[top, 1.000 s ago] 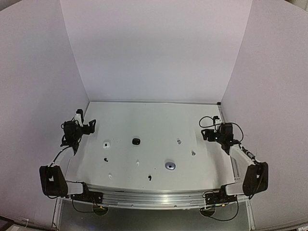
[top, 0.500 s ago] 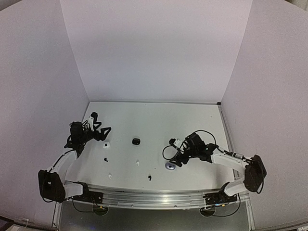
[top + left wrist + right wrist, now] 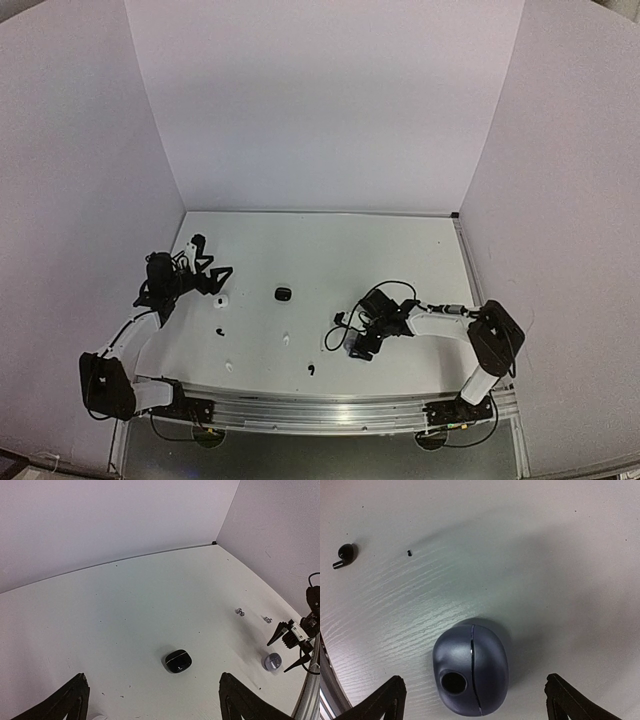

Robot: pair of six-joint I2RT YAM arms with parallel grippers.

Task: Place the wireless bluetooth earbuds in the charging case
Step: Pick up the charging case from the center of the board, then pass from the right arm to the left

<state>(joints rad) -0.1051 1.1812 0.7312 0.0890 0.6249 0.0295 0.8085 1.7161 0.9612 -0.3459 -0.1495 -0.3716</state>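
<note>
Right wrist view looks straight down on a closed blue-grey pebble-shaped charging case [image 3: 470,667] lying on the white table [image 3: 545,555]. The right gripper [image 3: 474,678] hangs over it with its fingers spread wide on either side, grasping nothing. A tiny black bean-shaped earbud [image 3: 344,554] lies loose well apart from that case.

Seen from above, a small white earbud [image 3: 229,366] rests near the front edge, with a second white earbud [image 3: 286,339] a little farther in. Beyond them a white pebble-shaped case [image 3: 221,299] sits just beside the left gripper [image 3: 152,676], which is also released and empty. Farther on, a glossy black pebble-shaped case [image 3: 177,661] lies shut in mid-table. Two tiny silvery grey earbuds [image 3: 239,611] sit close together farther out, toward the right wall.

By my reading the task has barely begun. Every case in sight looks closed and every bud I can find lies loose on the table. What remains is opening each case and seating its matching pair.
</note>
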